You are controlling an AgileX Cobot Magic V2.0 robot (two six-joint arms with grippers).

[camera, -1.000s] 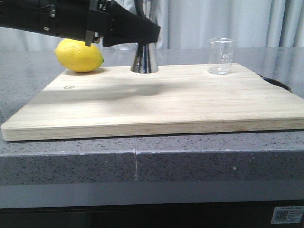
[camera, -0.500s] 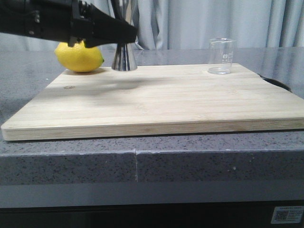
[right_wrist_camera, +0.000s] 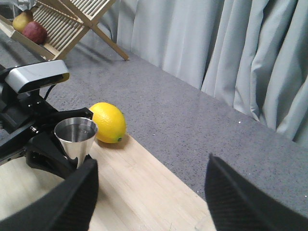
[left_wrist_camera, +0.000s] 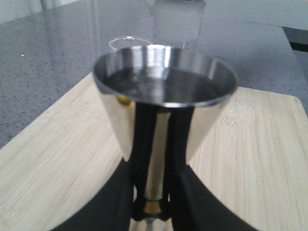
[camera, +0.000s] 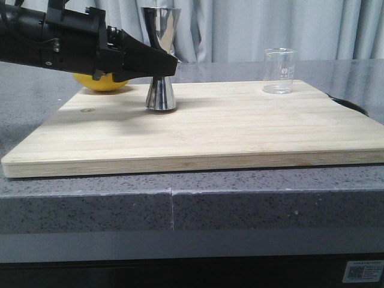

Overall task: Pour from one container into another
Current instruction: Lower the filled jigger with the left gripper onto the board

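The steel hourglass jigger (camera: 161,59) stands upright on the left part of the wooden board (camera: 240,129), its base at the board's surface. My left gripper (camera: 161,65) reaches in from the left and is shut on its gold-banded waist; in the left wrist view the black fingers (left_wrist_camera: 180,159) flank the jigger (left_wrist_camera: 163,96) and the gripper (left_wrist_camera: 153,202) pinches the band. The clear glass beaker (camera: 280,71) stands upright and alone at the board's far right; its rim (left_wrist_camera: 126,42) shows behind the jigger. My right gripper (right_wrist_camera: 151,197) is open above the board, away from both.
A yellow lemon (camera: 102,83) lies at the board's far left corner, partly behind the left arm, close to the jigger (right_wrist_camera: 76,139). A wooden rack with fruit (right_wrist_camera: 57,24) stands on the grey counter beyond. Curtains hang behind.
The left gripper has carried the jigger leftward from beside the lemon's right, then toward the front and down onto the board. The beaker has not moved.
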